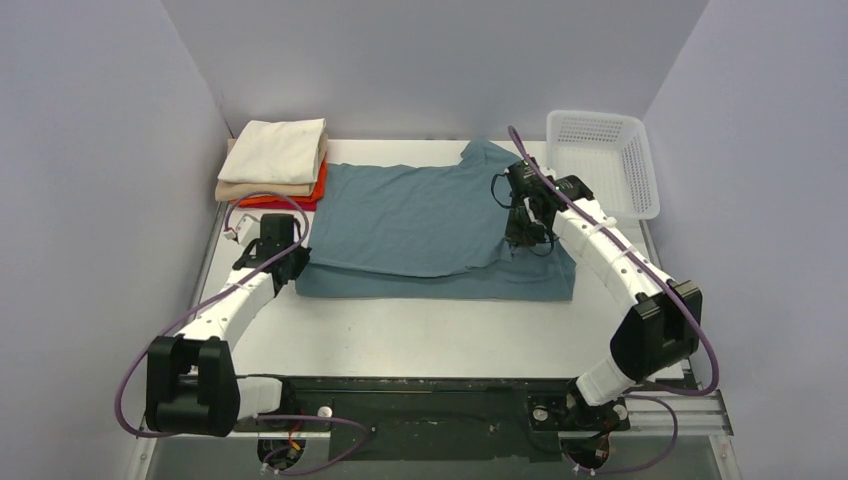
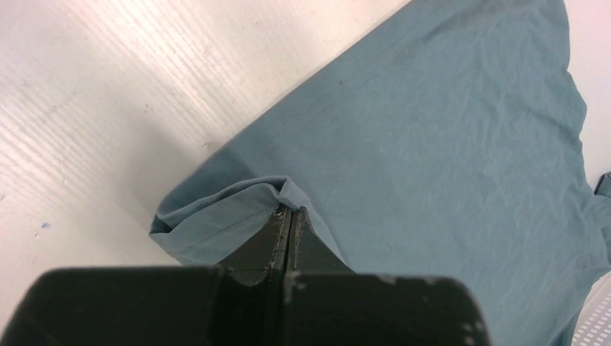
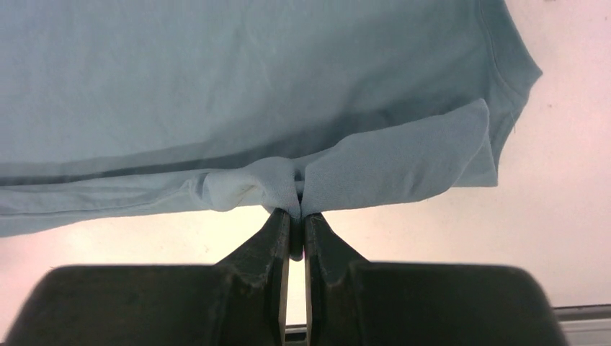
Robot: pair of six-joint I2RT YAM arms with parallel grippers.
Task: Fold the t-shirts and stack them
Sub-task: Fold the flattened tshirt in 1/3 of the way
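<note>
We see the large dusty teal-blue cotton t-shirt lying flat on the white table, stretched between both tools. The left gripper is pinched tight on a folded hem corner, with cloth bunched right at its tips. The right gripper is clamped narrow on a fold of the shirt's edge, and the fabric runs away ahead of it. The stack of folded cream, tan, orange and red shirts sits beyond the left gripper. The white perforated plastic basket sits beyond the right gripper.
</note>
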